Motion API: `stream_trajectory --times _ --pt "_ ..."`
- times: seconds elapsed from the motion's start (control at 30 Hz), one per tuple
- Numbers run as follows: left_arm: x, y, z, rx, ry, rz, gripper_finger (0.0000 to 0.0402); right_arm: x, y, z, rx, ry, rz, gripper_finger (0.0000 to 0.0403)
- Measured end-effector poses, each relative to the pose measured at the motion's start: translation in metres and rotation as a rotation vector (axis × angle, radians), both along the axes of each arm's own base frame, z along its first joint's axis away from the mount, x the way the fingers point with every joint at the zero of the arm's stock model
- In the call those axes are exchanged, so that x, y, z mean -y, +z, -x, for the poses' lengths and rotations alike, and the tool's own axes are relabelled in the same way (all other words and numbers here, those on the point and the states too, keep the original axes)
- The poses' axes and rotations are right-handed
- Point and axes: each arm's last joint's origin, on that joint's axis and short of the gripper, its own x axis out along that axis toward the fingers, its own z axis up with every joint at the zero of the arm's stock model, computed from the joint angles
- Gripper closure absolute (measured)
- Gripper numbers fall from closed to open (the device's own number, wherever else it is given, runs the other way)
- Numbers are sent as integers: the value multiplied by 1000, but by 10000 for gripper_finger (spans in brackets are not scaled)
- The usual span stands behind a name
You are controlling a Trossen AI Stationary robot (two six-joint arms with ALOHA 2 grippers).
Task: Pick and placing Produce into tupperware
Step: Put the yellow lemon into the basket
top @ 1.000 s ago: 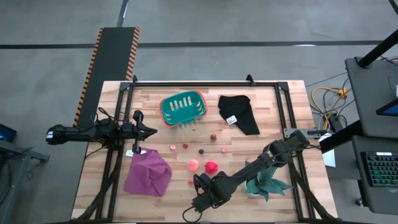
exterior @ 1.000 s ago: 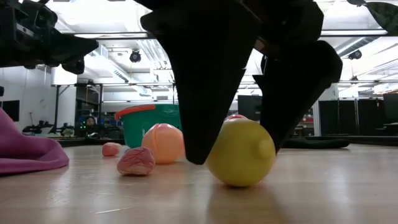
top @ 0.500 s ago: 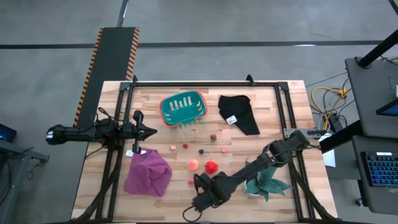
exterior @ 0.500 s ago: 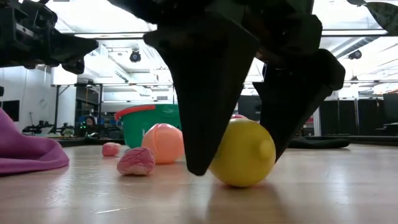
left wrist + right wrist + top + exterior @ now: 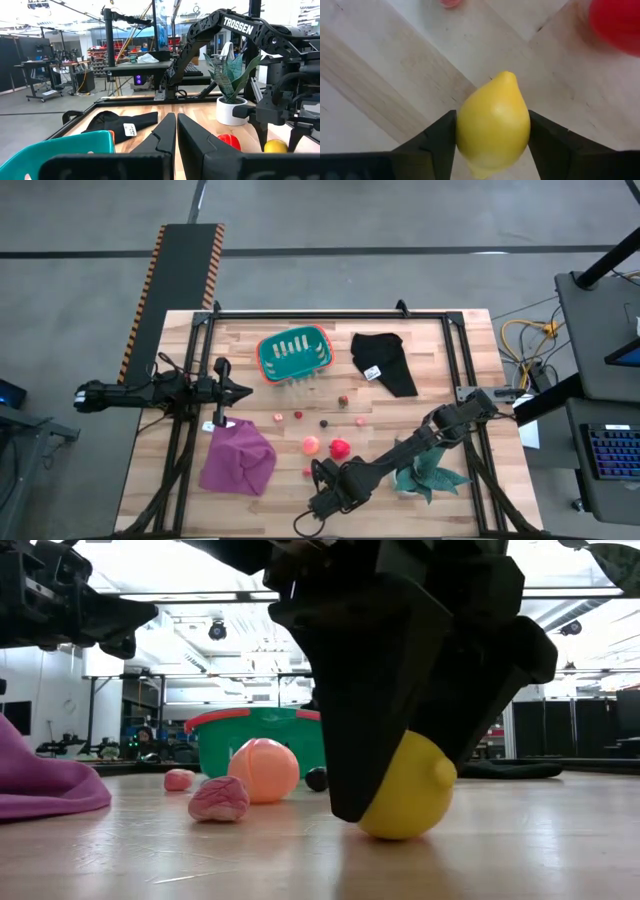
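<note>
1. The yellow lemon [image 5: 493,122] sits on the table's near edge, well apart from the tupperware [image 5: 295,353] at the far side.
2. My right gripper [image 5: 492,137] is clamped on its widest middle, one finger against each flank.
3. I judge it light, hard and smooth; the rounded sides could slip, so I'd hold the belly, not the nub.
4. My left gripper [image 5: 176,132] waits with fingers together near the table's left edge.

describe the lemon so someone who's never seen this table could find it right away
Start at the potted plant by the table's near right edge and follow the right arm to its gripper near the front edge. The lemon sits between its fingers, on the wood. It is the only yellow piece; the produce nearby is red, orange or pink.
</note>
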Motion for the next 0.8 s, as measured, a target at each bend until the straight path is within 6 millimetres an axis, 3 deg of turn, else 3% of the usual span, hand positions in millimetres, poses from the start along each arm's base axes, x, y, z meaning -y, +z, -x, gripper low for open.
stream_trajectory --times 0.4,0.67,0.8 --pt "0 0 0 0 0 0 400 -1 5 -2 13 10 -10 207" --pt "0 0 0 0 1 0 400 -6 28 -10 93 70 -21 207" --pt "0 0 0 0 2 0 400 -9 46 -15 196 155 87 208"
